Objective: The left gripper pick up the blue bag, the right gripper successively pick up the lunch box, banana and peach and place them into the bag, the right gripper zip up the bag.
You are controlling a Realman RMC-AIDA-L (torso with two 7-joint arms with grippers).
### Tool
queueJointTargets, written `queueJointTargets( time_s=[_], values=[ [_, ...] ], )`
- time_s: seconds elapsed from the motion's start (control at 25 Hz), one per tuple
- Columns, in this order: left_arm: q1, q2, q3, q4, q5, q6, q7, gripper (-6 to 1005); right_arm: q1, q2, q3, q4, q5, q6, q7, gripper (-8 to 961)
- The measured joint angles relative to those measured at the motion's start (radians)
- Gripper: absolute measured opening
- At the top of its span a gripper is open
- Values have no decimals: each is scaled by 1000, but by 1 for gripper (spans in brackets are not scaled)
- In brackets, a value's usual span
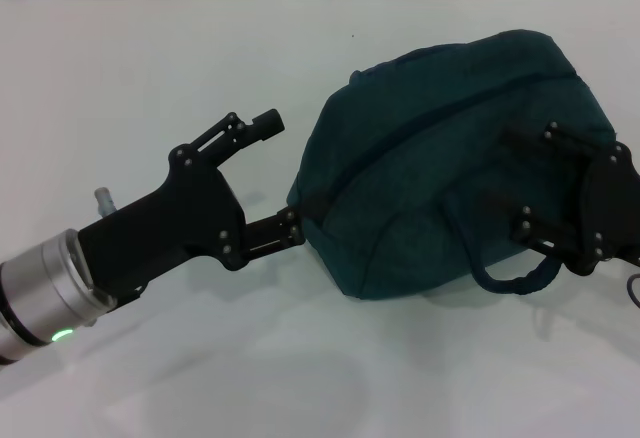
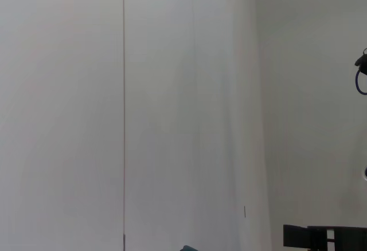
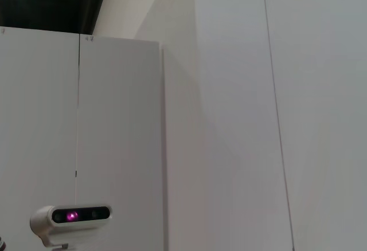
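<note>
Head view: blue bag [image 1: 450, 168] lies mid-right on the white table [image 1: 150, 58]. Left gripper [image 1: 283, 178] spread open at its left end; right gripper [image 1: 525, 183] overlaps its right side, grip unclear.

Blue bag [image 1: 440, 158] lying on its side on the white desk [image 1: 150, 78].

The bag is dark teal-blue fabric, rounded and plump, sitting toward the right side of the desk, with its far end near the back edge. A dark zipper line runs along its upper face from the near-left end toward the far-right end, and it looks closed. A looped carry strap [image 1: 515, 280] of the same colour hangs out from the bag's near-right side onto the desk. The near-left end lies below the lower finger of the left claw [image 1: 280, 178]; the right claw [image 1: 540, 188] lies over the bag's right side.
</note>
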Motion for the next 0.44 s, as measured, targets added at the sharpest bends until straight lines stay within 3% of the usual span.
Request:
queueJointTargets(
  time_s=[0.44],
  values=[
    [19, -18, 0, -2, -10, 0, 36, 869, 0, 0, 4, 6, 0, 2, -3, 616]
  ],
)
